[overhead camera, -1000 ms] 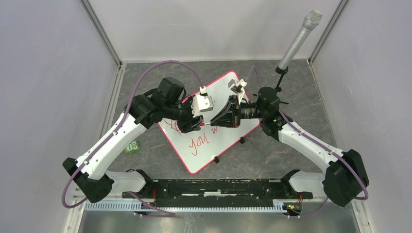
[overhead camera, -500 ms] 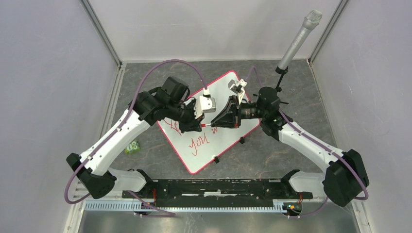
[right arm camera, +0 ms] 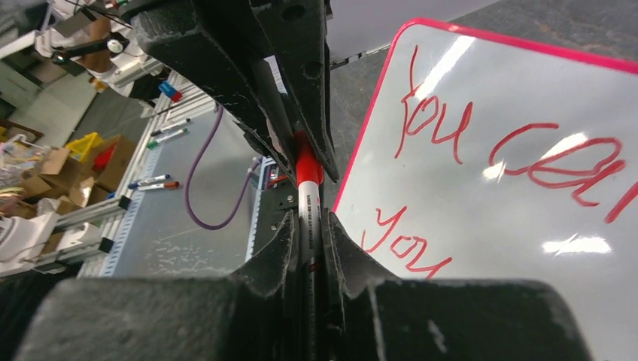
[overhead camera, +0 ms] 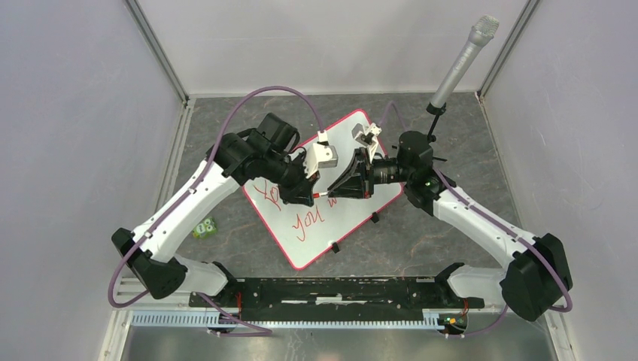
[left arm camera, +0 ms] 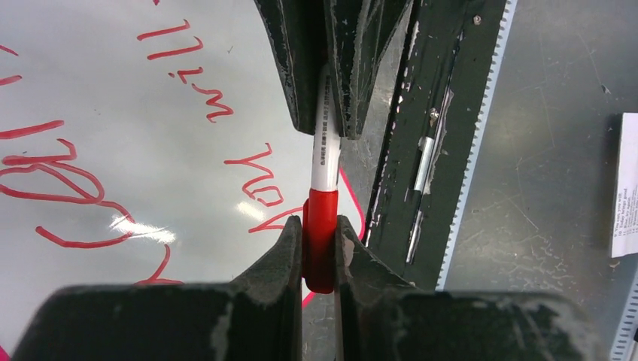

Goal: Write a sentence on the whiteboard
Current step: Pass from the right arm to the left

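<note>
Whiteboard point(overhead camera: 342, 219) flat on grey surface point(overhead camera: 451, 120), turned diagonal, centre of workspace, between both arms. Sentence point(right arm camera: 440, 124) in red, two lines: "You can" above, "you will" below; arms hide part of it in top view. Marker point(left arm camera: 325, 162) held level in air over board. Left fingers point(left arm camera: 280, 259) clenched on red cap point(left arm camera: 320, 237). Right fingers point(right arm camera: 272, 259) clenched on white barrel; the two sets of tips face each other, nearly meeting. Small green object point(overhead camera: 203, 227) on surface, left of board. Microphone point(overhead camera: 460, 64) at far right corner.
</note>
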You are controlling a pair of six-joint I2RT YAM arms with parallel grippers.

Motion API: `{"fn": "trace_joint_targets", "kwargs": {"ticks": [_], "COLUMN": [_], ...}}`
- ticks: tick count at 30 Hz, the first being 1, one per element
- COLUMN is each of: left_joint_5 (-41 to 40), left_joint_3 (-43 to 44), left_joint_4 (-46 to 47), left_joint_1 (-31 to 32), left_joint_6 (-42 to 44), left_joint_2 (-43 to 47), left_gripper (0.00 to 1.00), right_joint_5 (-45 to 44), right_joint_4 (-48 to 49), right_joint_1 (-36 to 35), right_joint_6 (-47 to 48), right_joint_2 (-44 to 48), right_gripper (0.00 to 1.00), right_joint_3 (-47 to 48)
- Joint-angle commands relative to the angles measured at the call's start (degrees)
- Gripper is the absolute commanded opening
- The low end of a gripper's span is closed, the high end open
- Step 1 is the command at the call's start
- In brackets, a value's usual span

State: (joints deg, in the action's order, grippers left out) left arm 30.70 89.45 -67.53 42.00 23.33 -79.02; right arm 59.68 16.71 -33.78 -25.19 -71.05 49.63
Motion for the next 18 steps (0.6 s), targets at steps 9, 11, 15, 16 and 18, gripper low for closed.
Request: {"fn": "trace_joint_targets", "kwargs": {"ticks": [9,11,15,16,18], "left_joint_5": [-4.1,-9.1,-17.4,-19.7,-23.3], "left_joint_3": [-7.2,-7.9,-8.1,-8.2,-8.2], "left_joint_4": [4.7,3.1,0.2,-0.1,-0.1], "left_joint_1": [1.5,3.8,9.0,10.4,11.9], "left_joint_6": [20.7,25.8,34.6,36.5,39.6], "left_joint_2": [11.6,12.7,13.0,12.9,12.5], "left_gripper": [0.03,0.02,0.02,0.02,0.02], "right_joint_5": [-11.9,-11.1,-9.1,-9.2,-8.3], "right_joint_4": [-39.0,-41.3,-45.4,-45.7,-44.5], "right_joint_1": [-0.4,-0.5,-3.5,-4.8,-5.8], "right_joint_6": [32.7,33.1,34.0,34.0,32.5], "right_joint_2": [2.9,2.3,1.1,1.3,1.7], "right_gripper": [0.70,0.73,0.75,0.75,0.75], "right_joint_3": [16.1,17.4,18.9,19.0,18.1]}}
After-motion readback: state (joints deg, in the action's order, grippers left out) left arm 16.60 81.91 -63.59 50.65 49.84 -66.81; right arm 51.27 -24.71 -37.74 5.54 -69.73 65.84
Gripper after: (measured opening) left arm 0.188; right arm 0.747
